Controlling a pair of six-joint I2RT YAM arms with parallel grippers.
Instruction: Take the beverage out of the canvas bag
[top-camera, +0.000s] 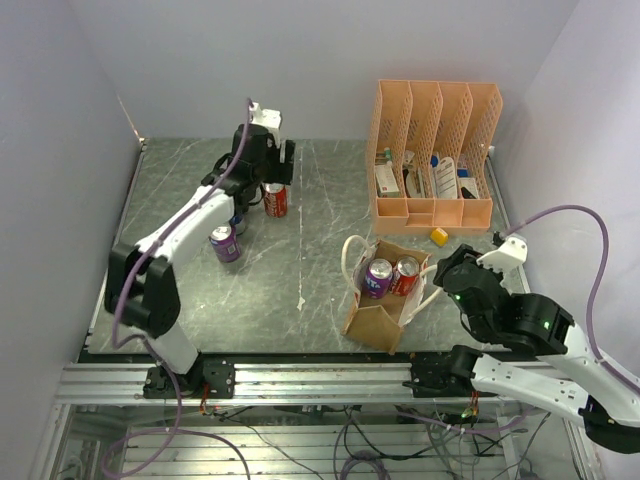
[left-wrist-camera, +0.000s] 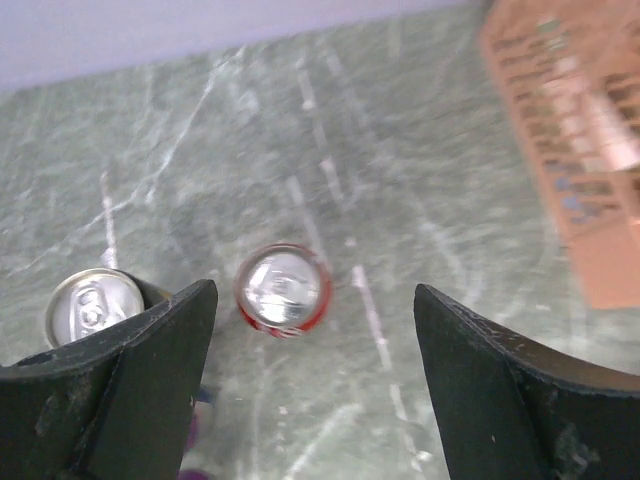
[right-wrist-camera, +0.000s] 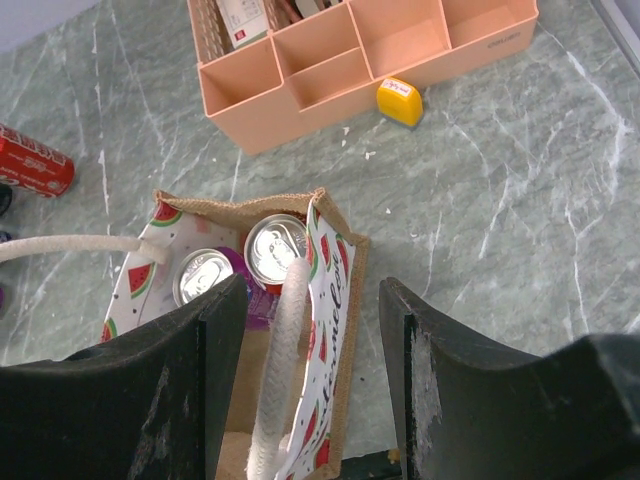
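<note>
The tan canvas bag (top-camera: 375, 318) with white rope handles stands near the table's front edge. It holds a purple can (top-camera: 378, 277) and a red can (top-camera: 405, 274). My right gripper (top-camera: 448, 280) is open at the bag's right side. In the right wrist view my right gripper (right-wrist-camera: 312, 300) straddles the bag's right wall (right-wrist-camera: 335, 290) and a rope handle (right-wrist-camera: 280, 350), with the red can's top (right-wrist-camera: 277, 250) and the purple can's top (right-wrist-camera: 203, 275) just ahead. My left gripper (top-camera: 272, 172) is open and empty above a red can (top-camera: 275, 200) at the far left, which also shows in the left wrist view (left-wrist-camera: 283, 290).
A purple can (top-camera: 225, 243) stands on the table at the left. A silver-topped can (left-wrist-camera: 93, 307) sits beside my left finger. The peach organizer (top-camera: 432, 150) with small packets stands at the back right, and a yellow block (top-camera: 439, 236) lies before it.
</note>
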